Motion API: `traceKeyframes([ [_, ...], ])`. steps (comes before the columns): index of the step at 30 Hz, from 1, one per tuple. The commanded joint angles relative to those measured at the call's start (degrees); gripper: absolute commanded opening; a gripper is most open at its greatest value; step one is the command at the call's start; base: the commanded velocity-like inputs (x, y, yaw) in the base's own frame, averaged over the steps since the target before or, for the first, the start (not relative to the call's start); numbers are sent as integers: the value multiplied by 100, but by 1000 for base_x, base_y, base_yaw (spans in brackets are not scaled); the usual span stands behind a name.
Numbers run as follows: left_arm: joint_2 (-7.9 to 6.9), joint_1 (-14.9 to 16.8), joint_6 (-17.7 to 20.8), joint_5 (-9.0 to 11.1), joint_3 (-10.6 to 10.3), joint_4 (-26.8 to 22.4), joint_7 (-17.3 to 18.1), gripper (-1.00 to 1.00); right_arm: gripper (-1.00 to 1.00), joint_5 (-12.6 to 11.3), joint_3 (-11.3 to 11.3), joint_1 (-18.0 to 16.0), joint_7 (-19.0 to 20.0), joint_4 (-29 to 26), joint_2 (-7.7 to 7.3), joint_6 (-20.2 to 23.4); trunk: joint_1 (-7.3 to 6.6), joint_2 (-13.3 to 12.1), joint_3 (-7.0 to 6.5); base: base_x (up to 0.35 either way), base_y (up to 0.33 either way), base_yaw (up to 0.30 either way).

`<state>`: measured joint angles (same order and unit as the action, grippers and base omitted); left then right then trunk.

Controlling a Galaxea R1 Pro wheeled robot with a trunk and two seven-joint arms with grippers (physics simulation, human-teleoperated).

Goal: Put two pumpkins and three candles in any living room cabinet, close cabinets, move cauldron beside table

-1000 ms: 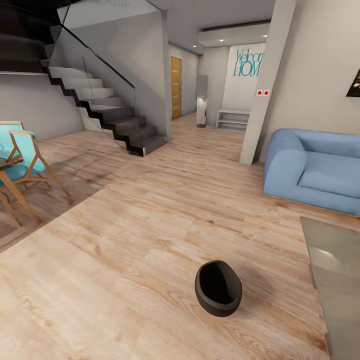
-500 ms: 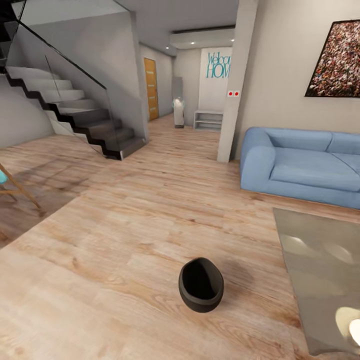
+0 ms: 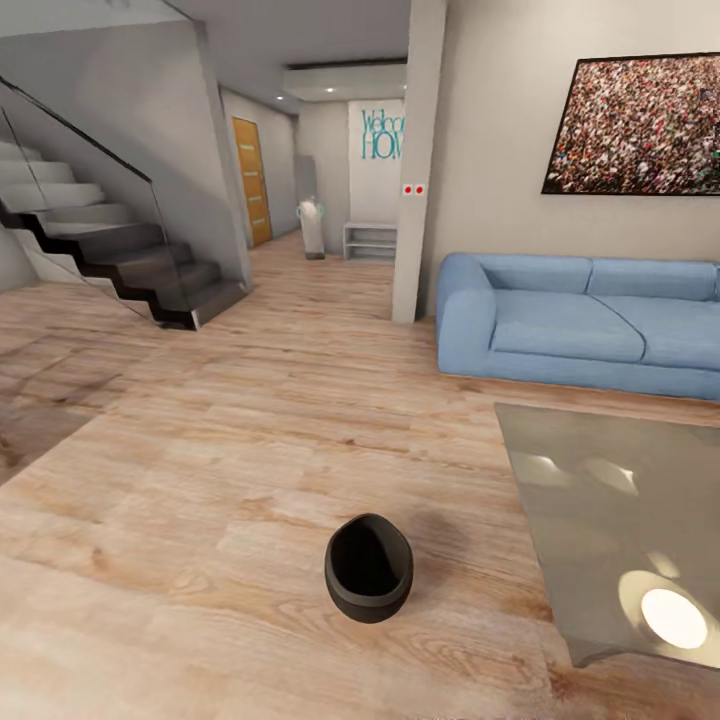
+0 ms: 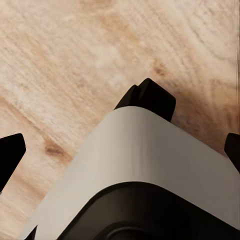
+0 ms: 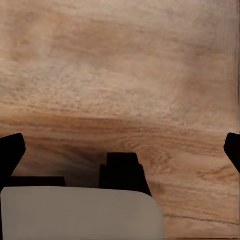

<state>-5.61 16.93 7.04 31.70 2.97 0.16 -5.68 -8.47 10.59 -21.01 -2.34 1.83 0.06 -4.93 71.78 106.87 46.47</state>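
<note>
standing on the light wood plank floor [image 3: 200, 480], the black cauldron [image 3: 368, 568] is seen upright with its open mouth showing, just beside the near left corner of the glossy grey tabletop [image 3: 610, 520] but not touching it. a bright round light reflection is seen on the tabletop's near part. beyond it a blue sofa [image 3: 580, 325] is set against the pale wall, under a framed picture of a crowd [image 3: 640, 125]. on the far hallway wall teal lettering [image 3: 382, 135] is partly cut off by a pillar [image 3: 420, 160]; "welc" over "hom" can be read. a dark staircase [image 3: 120, 255] with a glass rail is seen at the left, and an orange door [image 3: 250, 180] further back.

in each wrist view, dark finger tips are seen at both side edges over bare floor, so the left jaws [image 4: 120, 150] and the right jaws [image 5: 120, 150] are spread wide with nothing held.
</note>
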Motion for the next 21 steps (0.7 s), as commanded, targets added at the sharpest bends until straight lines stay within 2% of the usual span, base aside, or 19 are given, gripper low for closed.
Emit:
traceKeyframes([
  [1, -1, 3, 16, -6, 30, 1, -12, 100, 100, -58, 49, -8, -3, 19, 3, -34, -1, 2, 2, 0, 0, -286],
  [15, -1, 3, 15, -6, 30, 1, -12, 100, 100, -58, 49, -8, -3, 19, 3, -34, -1, 2, -28, 0, 0, -282],
  [21, 0, 3, 15, -6, 29, 1, -12, 100, 100, -51, 49, -8, -3, 19, 3, -34, -1, 2, -29, 0, 0, -77],
])
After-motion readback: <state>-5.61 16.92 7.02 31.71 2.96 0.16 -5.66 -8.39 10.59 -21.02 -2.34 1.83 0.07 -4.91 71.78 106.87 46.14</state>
